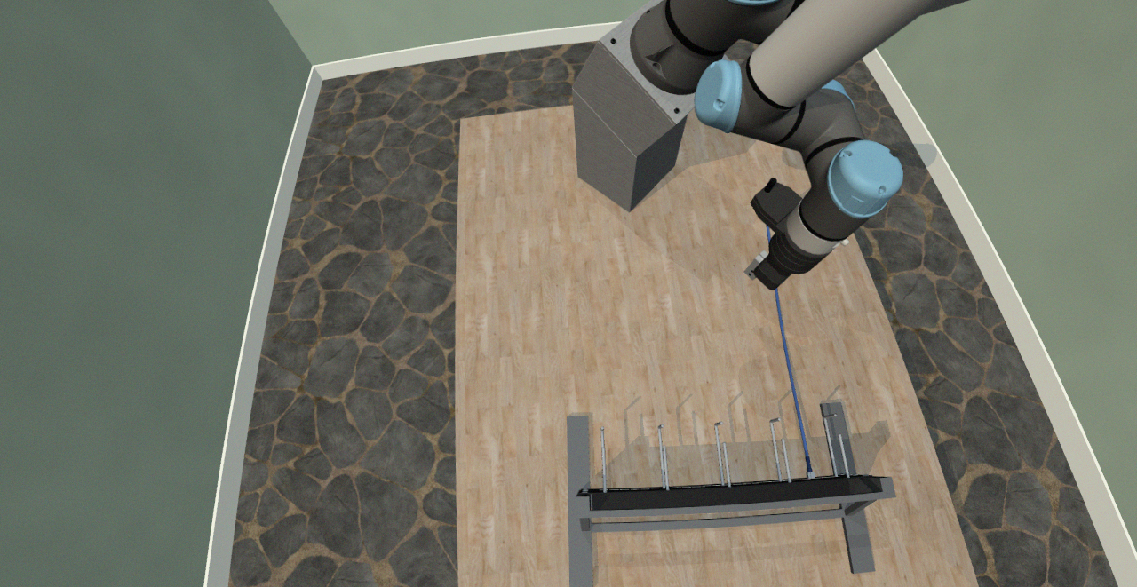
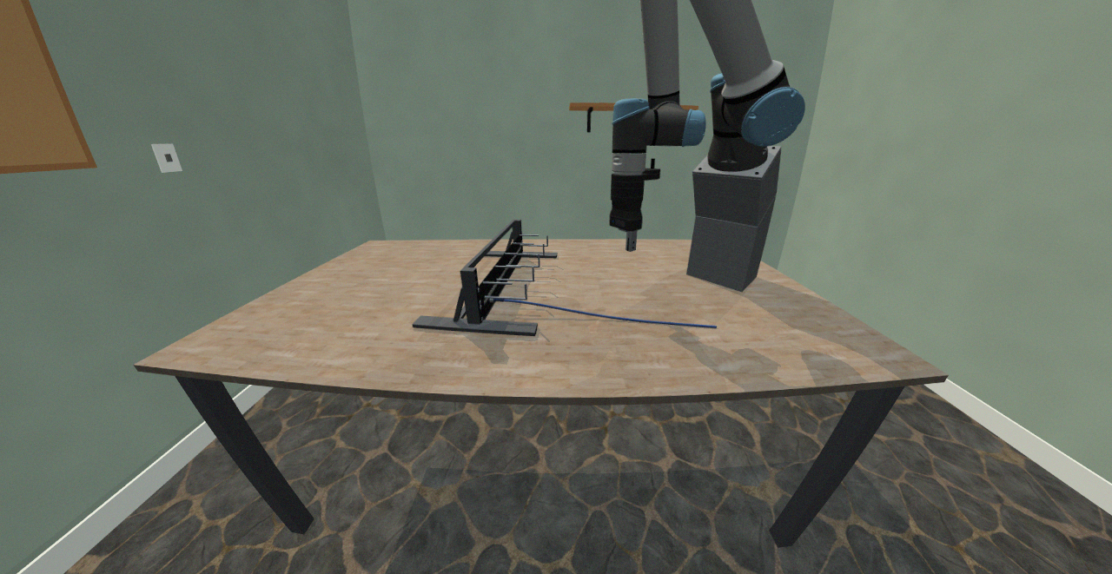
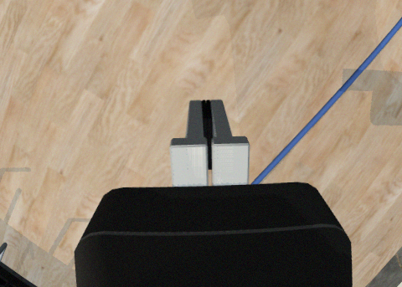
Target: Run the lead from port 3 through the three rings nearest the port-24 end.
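the thin blue lead (image 1: 788, 360) (image 2: 660, 323) (image 3: 330, 102) came out of the front of the long black patch panel (image 1: 715, 496) (image 2: 497, 275) (image 3: 12, 279), between the two open metal rings (image 1: 721, 456) (image 2: 533, 273) nearest the port-3 end. from there it sloped down and ran out over the pale wood-plank worktop (image 1: 540, 265) (image 2: 311, 321) (image 3: 126, 48), away from the three rings nearest the port-24 end, its free end lying on the wood on the robot's side of the panel. five rings stuck out in a row along the panel's front. the panel sat in a dark grey metal rack (image 1: 577, 456) (image 2: 473, 294), upright on two long flat feet. above the worktop and pointing down hung the black two-finger gripper (image 1: 751, 271) (image 2: 630, 249) (image 3: 206, 120), its jaws closed right up, with nothing between them. in the wrist view the lead passed diagonally beside the fingers, apart from them, and slipped out of sight behind the black housing; from the top, the gripper covered a short stretch of it. the grey arm with light-blue joint caps (image 1: 874, 35) (image 2: 659, 26) rose from a tall grey block (image 1: 604, 130) (image 2: 723, 244) on the worktop. around that lay a dark stone floor (image 1: 349, 329) (image 2: 497, 492) and green walls (image 1: 119, 265) (image 2: 481, 104).
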`<state>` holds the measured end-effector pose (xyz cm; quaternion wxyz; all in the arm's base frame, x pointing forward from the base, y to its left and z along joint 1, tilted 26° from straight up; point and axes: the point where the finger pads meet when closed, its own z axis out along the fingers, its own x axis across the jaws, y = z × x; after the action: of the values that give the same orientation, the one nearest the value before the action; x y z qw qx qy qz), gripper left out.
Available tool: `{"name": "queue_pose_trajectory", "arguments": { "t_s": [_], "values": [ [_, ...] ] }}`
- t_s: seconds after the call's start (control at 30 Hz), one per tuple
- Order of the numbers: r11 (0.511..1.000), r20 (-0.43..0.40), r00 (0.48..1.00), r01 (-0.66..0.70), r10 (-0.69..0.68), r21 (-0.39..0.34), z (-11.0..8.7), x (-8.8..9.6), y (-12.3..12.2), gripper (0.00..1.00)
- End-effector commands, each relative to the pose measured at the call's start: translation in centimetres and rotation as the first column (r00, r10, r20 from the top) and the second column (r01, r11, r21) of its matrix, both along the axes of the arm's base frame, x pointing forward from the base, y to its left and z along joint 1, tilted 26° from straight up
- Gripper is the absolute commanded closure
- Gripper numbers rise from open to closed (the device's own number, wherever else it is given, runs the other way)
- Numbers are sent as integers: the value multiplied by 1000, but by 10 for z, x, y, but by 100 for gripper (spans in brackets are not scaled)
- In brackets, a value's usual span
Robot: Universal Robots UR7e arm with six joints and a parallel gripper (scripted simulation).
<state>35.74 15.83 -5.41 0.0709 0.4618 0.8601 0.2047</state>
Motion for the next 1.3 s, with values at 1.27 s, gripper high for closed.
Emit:
{"name": "queue_pose_trajectory", "arguments": {
  "t_s": [1.27],
  "values": [
    [752, -261, 765, 637, -589, 167, 26, -46, 106, 100]
  ]
}}
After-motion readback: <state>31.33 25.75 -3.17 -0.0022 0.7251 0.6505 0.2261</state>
